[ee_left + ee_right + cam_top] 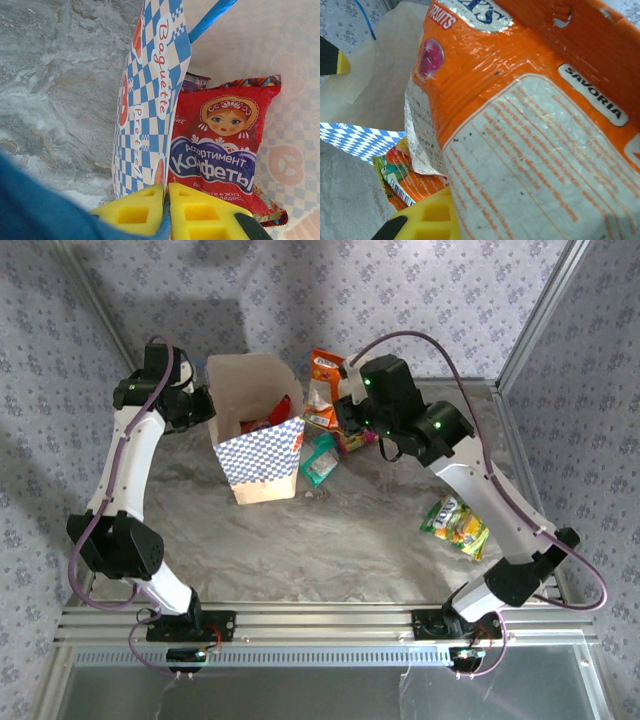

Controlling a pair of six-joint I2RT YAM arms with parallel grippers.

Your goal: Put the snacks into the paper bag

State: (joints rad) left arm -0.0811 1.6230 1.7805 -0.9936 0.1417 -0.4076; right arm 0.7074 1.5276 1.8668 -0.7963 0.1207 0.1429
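Room: the table (330, 550) is open from the bag's checked front face down to the near rail (330, 625), and across the middle between the two arms. The back is tighter. The paper bag (262, 465) stands upright back left of centre, mouth open upward, with the papered wall close behind. Frame posts (540, 310) close off the back corners.

Loose snacks:
- The teal-white packet (320, 460) lies flat just right of the bag's front corner; can't tell if it touches.
- The green-yellow packet (456, 526) lies flat near the table's right edge, just beside the right forearm and well apart from the bag.

Left gripper (208, 405) is at the bag's left rim. In the left wrist view its yellow pads (132, 215) are pressed together with the bag's checked wall pinched between them. The jaws are closed to the paper's thickness. Inside the bag, a red packet (220, 145) with a doll print leans against that wall. The blue cord handle (210, 17) runs off above it.

Right gripper (345, 415) is just right of the bag's mouth, clamped nearly closed on the orange packet (324, 365). In the right wrist view one yellow finger (432, 217) lies against the packet's lower edge, with the bag's tan interior beyond it.
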